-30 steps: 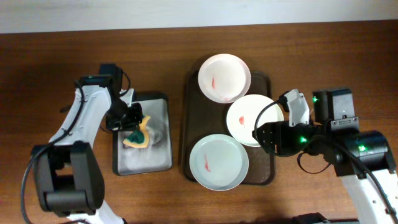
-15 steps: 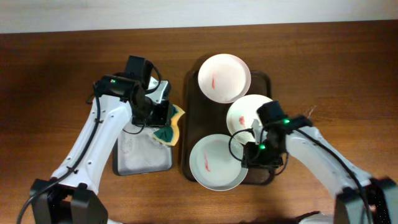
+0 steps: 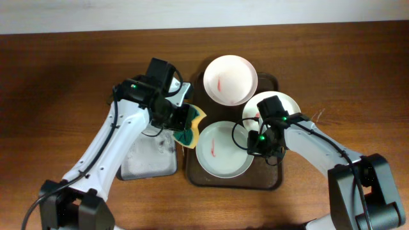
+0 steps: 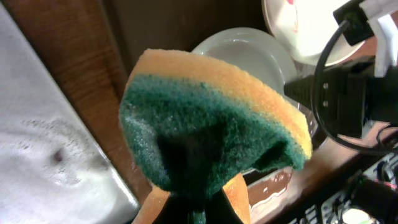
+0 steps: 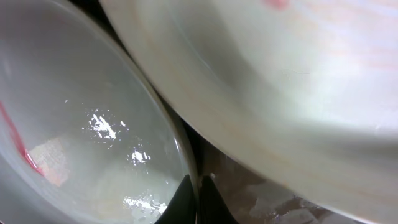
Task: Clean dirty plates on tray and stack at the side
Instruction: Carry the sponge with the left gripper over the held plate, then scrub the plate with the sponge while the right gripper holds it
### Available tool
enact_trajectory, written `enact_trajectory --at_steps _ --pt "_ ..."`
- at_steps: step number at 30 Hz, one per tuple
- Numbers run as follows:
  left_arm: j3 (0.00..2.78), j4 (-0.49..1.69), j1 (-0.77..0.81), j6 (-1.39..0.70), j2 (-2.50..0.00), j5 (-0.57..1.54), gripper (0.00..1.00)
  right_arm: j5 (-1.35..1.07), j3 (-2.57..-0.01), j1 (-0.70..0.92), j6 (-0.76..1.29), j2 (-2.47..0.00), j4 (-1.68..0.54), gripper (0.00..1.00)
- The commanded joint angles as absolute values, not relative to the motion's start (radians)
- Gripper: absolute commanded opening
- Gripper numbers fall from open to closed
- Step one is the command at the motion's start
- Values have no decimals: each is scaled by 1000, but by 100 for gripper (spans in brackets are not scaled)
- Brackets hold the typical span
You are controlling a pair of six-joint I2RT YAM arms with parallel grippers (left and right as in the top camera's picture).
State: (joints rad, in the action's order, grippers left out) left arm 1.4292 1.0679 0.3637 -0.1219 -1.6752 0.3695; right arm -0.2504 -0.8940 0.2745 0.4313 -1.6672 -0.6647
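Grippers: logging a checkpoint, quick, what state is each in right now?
Left gripper: closed on the yellow-and-green scouring sponge.
Right gripper: closed on the rim of the front round white shallow plate.

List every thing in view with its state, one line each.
Near plate: on the tray, red smear not yet wiped.
Back plate: on the tray, red smear.
Right plate: red smear, overhanging the tray's right rim.
Tray: holding all three plates.
Sponge: held above the tray's left edge.
Left end effector: shut on the sponge.
Right end effector: shut on the near plate's rim.
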Motion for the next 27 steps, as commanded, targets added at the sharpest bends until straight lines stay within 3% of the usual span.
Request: enact_trajectory --at_steps 1,9,14,16,27 --pt "1439 1008 427 -214 -1757 352 0 -209 -911 269 415 -1667 -669 4" --pt "1439 870 595 -408 -1977 364 0 -208 -911 269 415 -1667 -672 4" --pt "1439 739 619 -472 -2118 554 0 -209 -911 269 416 -1667 -674 4" --pt "1439 745 619 -480 -2177 532 0 -209 -911 269 416 -1667 -677 4" --pt "1553 1120 528 -501 -2193 -125 0 -208 -911 268 416 -1667 -681 4"
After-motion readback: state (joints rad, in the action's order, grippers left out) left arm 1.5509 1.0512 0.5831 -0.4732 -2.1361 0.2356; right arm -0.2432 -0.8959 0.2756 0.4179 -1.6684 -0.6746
